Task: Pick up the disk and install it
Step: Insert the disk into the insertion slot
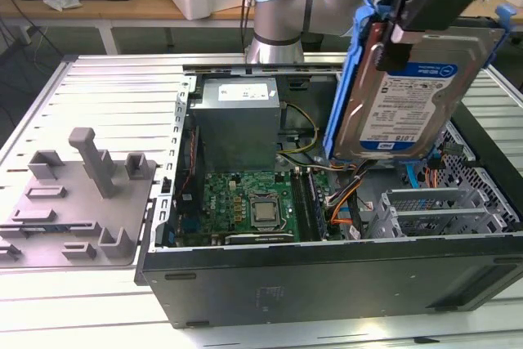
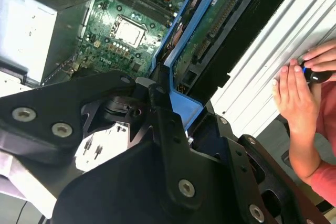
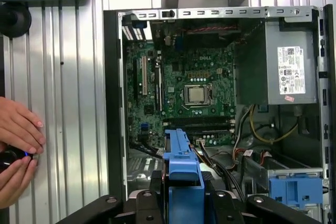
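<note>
- Well, the pincer (image 1: pixel 391 37) is clamped on the disk (image 1: pixel 409 79) — its black fingers (image 2: pixel 161 109) pinch the blue bracket (image 2: pixel 170 61) at one end, and the drive hangs from them, label outward, steeply tilted.
- The disk is in the air over the open case (image 1: pixel 327 284), toward the exterior view's right. It sits above the cage (image 1: pixel 441 210) and a tangle of cables (image 1: pixel 347 200) and, as far as I can tell, touches neither.
- The step in hand looks like the carry toward the bay: the pick-up is done, the seating is not.
- To do it well, I'd say the drive should be squared to the cage while there is room above it. At this tilt a corner of the bracket would meet metal first.
- The cables lie just beside the cage, so a slow approach gives them the least chance of getting trapped underneath.
- The hold is at one end only, so the drive's weight levers on the fingers — gentle moves and no jerks, or it may pivot in the grip.
- A person's hands (image 3: pixel 18 127) rest on the counter (image 3: pixel 68 103) beside the case, well apart from the drive. I'd want them kept there.
</note>
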`<state>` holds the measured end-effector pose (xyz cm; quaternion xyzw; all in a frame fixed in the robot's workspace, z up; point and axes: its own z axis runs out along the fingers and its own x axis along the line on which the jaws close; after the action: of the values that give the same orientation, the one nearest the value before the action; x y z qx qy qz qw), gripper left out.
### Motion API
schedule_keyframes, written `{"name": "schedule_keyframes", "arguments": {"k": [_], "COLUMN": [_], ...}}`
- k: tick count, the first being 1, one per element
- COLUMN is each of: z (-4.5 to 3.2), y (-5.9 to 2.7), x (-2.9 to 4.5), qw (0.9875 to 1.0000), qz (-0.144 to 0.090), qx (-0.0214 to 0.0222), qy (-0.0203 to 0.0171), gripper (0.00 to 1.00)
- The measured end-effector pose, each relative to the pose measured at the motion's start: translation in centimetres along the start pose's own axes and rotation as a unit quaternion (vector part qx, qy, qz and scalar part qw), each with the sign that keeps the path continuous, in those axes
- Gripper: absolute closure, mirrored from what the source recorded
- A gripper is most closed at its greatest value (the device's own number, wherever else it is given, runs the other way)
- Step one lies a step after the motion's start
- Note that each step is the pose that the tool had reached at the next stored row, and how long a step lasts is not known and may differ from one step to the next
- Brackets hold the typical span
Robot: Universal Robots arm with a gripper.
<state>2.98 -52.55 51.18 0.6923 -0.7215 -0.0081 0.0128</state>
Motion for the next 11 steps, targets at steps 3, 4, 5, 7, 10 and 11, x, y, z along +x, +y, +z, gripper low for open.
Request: {"name": "schedule_keyframes", "arguments": {"k": [3, 4, 5, 7, 10, 11], "z": [0.01, 0.02, 0.02, 0.02, 0.03, 0.04], "y": [-1.34, -1.59, -1.91, -2.74, -3.65, -3.99], "x": [0.15, 0.19, 0.24, 0.38, 0.55, 0.61], "qw": [1.0000, 1.0000, 1.0000, 1.0000, 1.0000, 1.0000], "qz": [-0.001, -0.001, -0.001, -0.001, -0.001, -0.001], "qx": [0.0001, 0.0002, 0.0002, 0.0003, 0.0004, 0.0006], "qy": [-0.0004, -0.0005, -0.0005, -0.0007, -0.0009, -0.0010], "gripper": [0.63, 0.63, 0.63, 0.63, 0.63, 0.63]}}
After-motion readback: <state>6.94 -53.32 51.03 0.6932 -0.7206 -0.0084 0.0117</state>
